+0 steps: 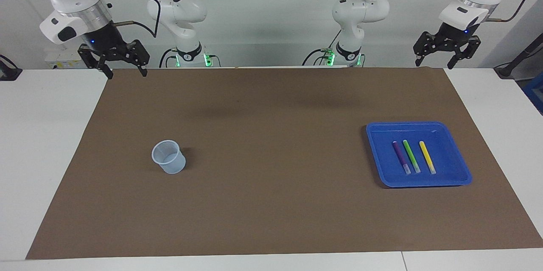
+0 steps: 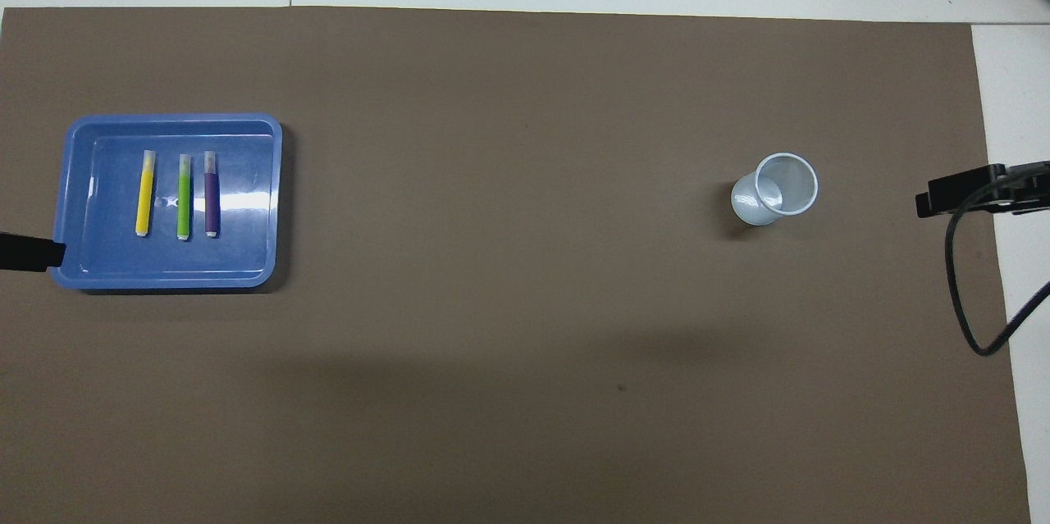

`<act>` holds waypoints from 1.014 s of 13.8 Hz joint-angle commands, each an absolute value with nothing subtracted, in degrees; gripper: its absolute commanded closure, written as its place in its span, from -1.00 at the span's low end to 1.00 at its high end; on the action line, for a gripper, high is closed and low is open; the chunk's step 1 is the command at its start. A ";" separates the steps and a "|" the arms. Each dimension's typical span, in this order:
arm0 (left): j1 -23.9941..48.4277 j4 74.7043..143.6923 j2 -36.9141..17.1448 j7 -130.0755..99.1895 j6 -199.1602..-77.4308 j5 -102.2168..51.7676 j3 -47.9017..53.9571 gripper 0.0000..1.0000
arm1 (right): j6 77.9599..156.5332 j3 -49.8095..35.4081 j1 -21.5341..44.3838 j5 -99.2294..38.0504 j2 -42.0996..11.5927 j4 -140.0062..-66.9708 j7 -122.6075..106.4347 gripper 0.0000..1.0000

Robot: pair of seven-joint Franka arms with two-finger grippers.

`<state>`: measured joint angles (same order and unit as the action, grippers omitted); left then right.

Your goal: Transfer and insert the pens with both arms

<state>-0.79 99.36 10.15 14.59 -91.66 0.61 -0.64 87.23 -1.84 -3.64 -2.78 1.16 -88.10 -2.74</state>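
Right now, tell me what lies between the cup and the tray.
Nothing: only bare brown mat lies between the cup and the tray, clearest in the overhead view.

White worktop [image 1: 51,143] under a brown mat [image 1: 271,203].
A blue tray [image 1: 460,168] sits toward the left arm's end, a pale cup [image 1: 169,157] toward the right arm's end, well apart.

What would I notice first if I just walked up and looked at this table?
Probably the bright blue plastic tray toward the left arm's end of the brown mat, with a purple marker pen, a green marker pen and a yellow marker pen lying side by side in it. Next, the pale translucent plastic cup standing alone toward the right arm's end.
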 commanded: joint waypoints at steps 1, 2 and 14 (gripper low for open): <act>-0.09 99.93 11.07 14.94 -91.14 1.67 -1.14 -1.00 | 85.78 -2.20 -4.13 -2.11 1.05 -87.28 -3.60 -1.00; -0.09 99.93 10.99 14.94 -91.14 1.67 -1.14 -1.00 | 85.78 -2.20 -4.13 -2.11 1.05 -87.28 -3.60 -1.00; 0.98 110.11 11.17 14.85 -109.14 0.79 -1.14 -1.00 | 85.61 -2.20 -3.96 -2.11 1.14 -87.28 -3.60 -1.00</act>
